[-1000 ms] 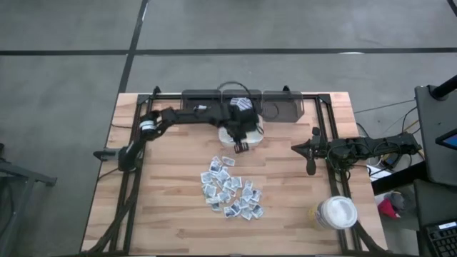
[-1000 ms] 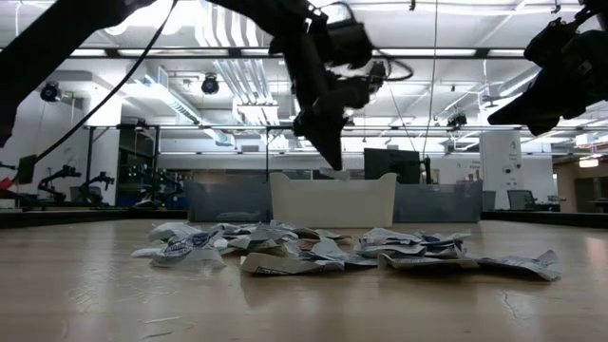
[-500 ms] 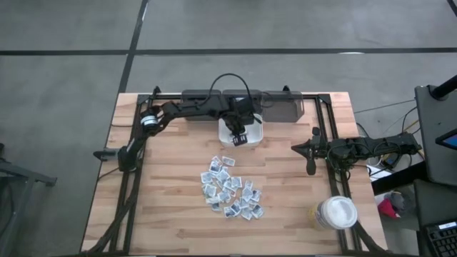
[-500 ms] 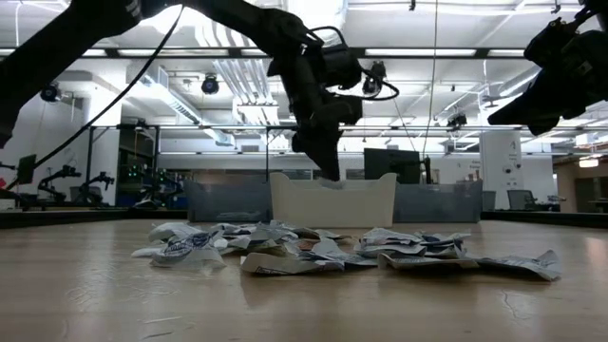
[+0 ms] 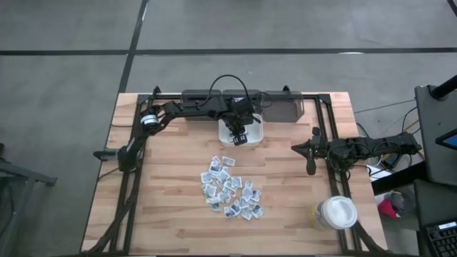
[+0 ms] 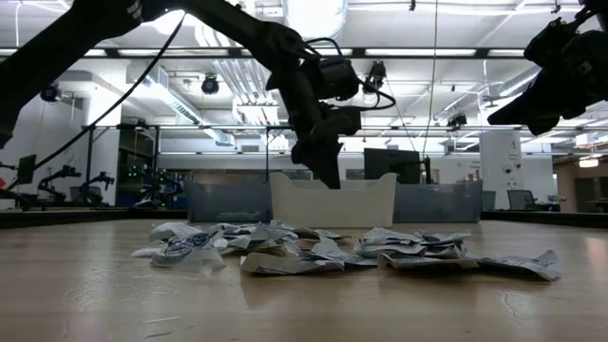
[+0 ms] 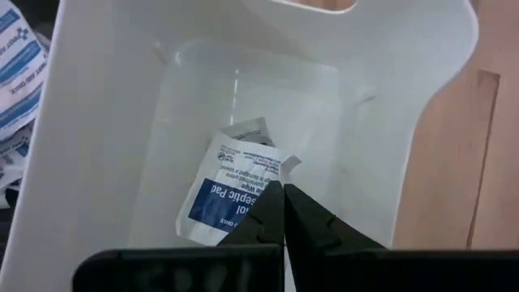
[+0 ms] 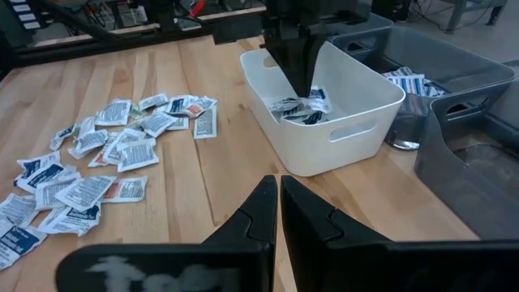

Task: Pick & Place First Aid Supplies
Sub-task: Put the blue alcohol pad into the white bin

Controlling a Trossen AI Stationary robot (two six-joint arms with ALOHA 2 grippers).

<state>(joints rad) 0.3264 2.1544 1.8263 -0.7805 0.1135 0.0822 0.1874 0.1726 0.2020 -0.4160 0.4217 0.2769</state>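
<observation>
The first aid sachets lie in a loose pile [image 5: 232,189] [image 6: 313,249] [image 8: 105,154] mid-table, flat on the wood. Beyond it stands a white bin [image 5: 258,132] [image 6: 361,204] [image 8: 324,146] with a few sachets [image 8: 296,107] inside. My left gripper [image 5: 238,138] [image 6: 329,179] [image 7: 282,188] reaches down into this bin, shut on one white sachet with blue print [image 7: 227,199]. My right gripper [image 5: 296,148] [image 8: 278,191] waits shut above the table to the bin's right, touching nothing. My left gripper pinches the blue-printed sachet by one corner [image 7: 276,172] between its two fingertips, coming from above and pointing down into the white bin. The sachet hangs below the fingers inside the bin; whether its lower end rests on the bin floor cannot be told.
Dark grey bins [image 5: 282,106] [image 8: 454,73] line the far edge behind the white bin, two holding sachets [image 8: 405,81]. A white round lidded tub [image 5: 335,213] stands at the near right corner. Bare wood lies left and right of the pile.
My left gripper has moved from the bin's near rim toward the far edge and come down into the white bin, staying shut, with the sachet going down with it. The pile has not moved.
</observation>
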